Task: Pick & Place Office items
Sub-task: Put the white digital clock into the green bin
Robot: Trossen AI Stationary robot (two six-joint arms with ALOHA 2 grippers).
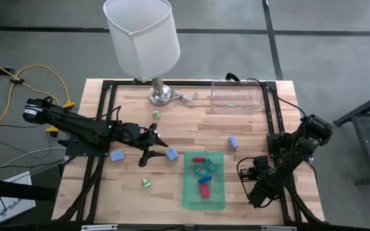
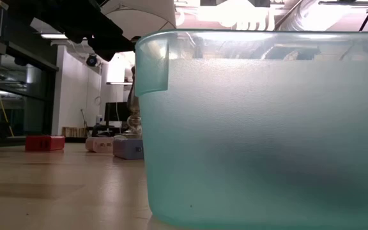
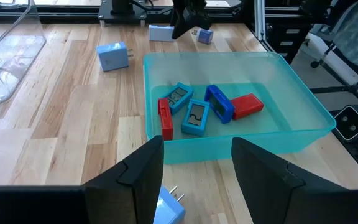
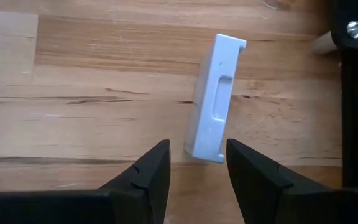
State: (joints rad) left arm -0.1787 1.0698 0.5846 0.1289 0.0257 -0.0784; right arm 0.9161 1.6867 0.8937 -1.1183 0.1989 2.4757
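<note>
Several office items, red, blue and teal blocks [image 3: 197, 112], lie in the green translucent tray [image 1: 204, 200]. My left gripper [image 3: 197, 155] is open above the table left of the tray. A pale blue plug piece [image 3: 169, 204] lies on the wood below it, also seen from above [image 1: 171, 154]. My right gripper [image 4: 196, 155] is open and points steeply down right of the tray. The near end of a pale blue-white block [image 4: 213, 99] lies flat on the wood between its fingertips; no touch shows.
A white lamp [image 1: 143, 38] and a clear container [image 1: 236, 96] stand at the far edge. Loose pieces lie around: two green [image 1: 155, 114] [image 1: 146, 183] and several blue [image 1: 116, 156]. The tray wall [image 2: 260, 128] fills most of the low view. Black frame rails [image 1: 276, 115] border the table.
</note>
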